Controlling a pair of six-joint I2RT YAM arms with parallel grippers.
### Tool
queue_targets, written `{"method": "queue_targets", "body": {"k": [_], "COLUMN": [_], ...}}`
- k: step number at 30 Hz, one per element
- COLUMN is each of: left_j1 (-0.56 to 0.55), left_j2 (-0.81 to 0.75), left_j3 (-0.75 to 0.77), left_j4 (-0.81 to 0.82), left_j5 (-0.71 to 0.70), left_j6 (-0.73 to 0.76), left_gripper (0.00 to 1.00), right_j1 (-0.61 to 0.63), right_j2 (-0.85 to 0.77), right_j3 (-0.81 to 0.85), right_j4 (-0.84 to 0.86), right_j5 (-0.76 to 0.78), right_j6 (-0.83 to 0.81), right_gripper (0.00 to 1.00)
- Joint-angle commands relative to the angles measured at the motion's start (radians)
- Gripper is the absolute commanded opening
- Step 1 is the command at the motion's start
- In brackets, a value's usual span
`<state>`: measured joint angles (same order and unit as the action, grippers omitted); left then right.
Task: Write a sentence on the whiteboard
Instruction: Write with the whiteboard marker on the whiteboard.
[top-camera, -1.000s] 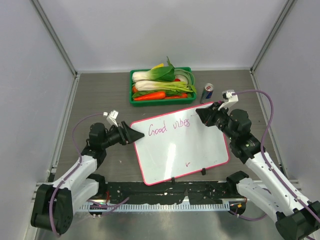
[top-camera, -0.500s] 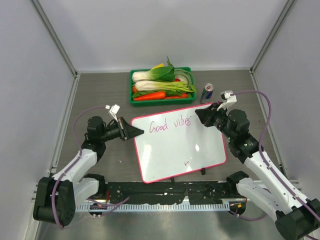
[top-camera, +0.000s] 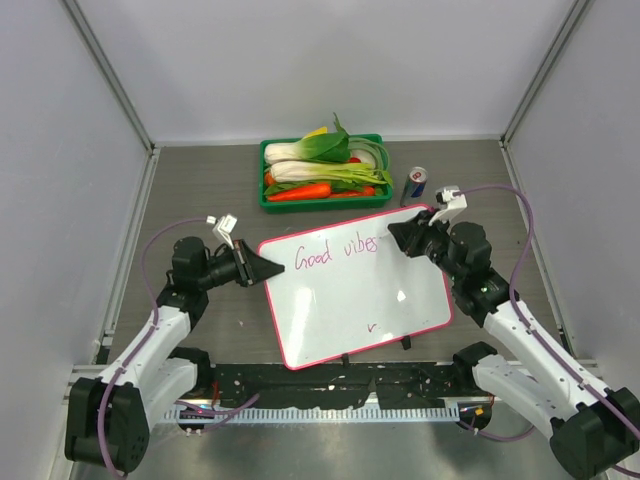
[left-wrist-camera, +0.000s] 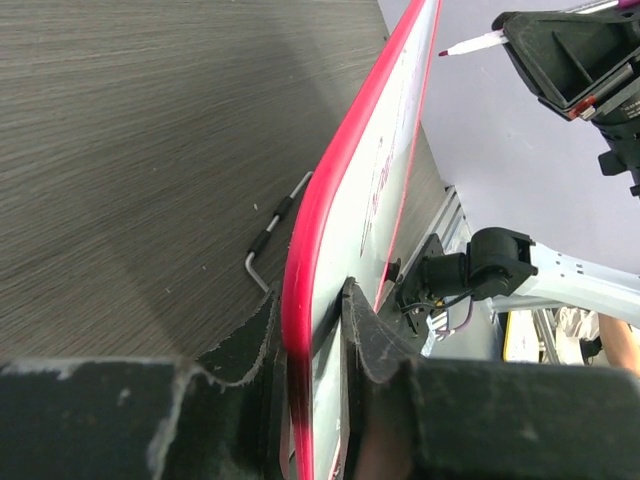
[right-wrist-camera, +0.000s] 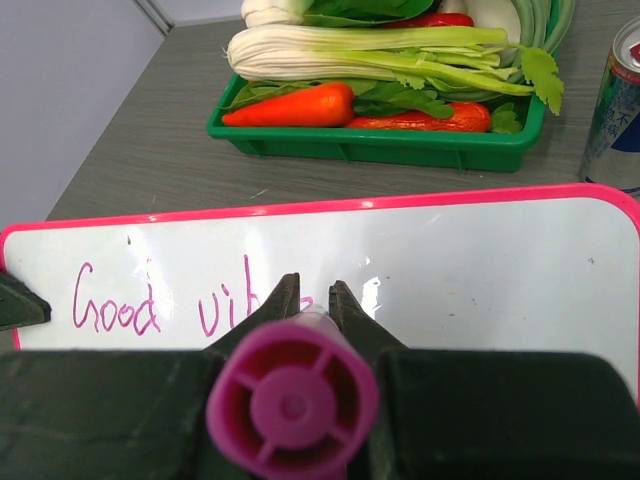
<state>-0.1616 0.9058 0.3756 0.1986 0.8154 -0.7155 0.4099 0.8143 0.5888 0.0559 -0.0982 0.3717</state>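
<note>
**Operator:** Where is the board?

**Arm:** The large, glossy, pink-red-framed rectangular whiteboard (top-camera: 340, 300) is on the grey wood-grain table (top-camera: 200, 190), just beyond my two bases. From above, its top edge rises toward 2 o'clock.

**Operator:** What is your left side doing?

**Arm:** My left gripper (top-camera: 262, 268) is clamped on the frame near the board's 10 o'clock corner. The left wrist view shows my fingers (left-wrist-camera: 245, 345) pressed one on each face of the red rim.

**Operator:** And the right?

**Arm:** My right gripper (top-camera: 397, 235) reaches in from the board's 1 o'clock and is clenched around a slim marker (right-wrist-camera: 292, 405) with a magenta end cap. My own fingers hide its tip in the right wrist view. The left wrist view shows the tip close to the board's face, but I cannot tell whether it touches.

**Operator:** What is written?

**Arm:** The thin magenta handwritten sentence (top-camera: 338, 252) runs in one line along the upper part and reads "Good vibes". The marker sits at its 3 o'clock end. A tiny purple tick mark (top-camera: 372, 325) stands alone toward the board's 5 o'clock.

**Operator:** Anything else?

**Arm:** A green plastic tray (right-wrist-camera: 400, 152) of vegetables lies at the board's 12 o'clock, apart from it. A blue-and-silver drink can (top-camera: 414, 186) stands upright just beside the tray, at its 4 o'clock.
</note>
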Motion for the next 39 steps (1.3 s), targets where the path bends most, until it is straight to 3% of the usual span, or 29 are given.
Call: {"method": "queue_targets", "body": {"k": [1,20,34,39], "left_j1": [0.028,0.028,0.030,0.030], "left_j2": [0.012,0.030,0.044,0.044], "left_j3": [-0.024,-0.010,-0.006,-0.007], "left_j4": [-0.102,-0.096,-0.094,-0.093], "left_j5": [-0.297,-0.289,-0.292,-0.294], "left_j6": [0.245,0.241,0.237,0.238], "left_gripper": [0.00,0.00,0.00,0.00], "right_j1": [-0.005,-0.002,-0.003,-0.002], "right_j2": [-0.003,0.071,0.046,0.046], "right_j3": [0.006,0.028,0.046,0.054], "right_j4": [0.079,0.038,-0.042,-0.028], "right_j5": [0.015,0.055,0.201,0.167], "right_j6": [-0.022,-0.028,-0.040,-0.039], "right_gripper": [0.01,0.01,0.02,0.02]}}
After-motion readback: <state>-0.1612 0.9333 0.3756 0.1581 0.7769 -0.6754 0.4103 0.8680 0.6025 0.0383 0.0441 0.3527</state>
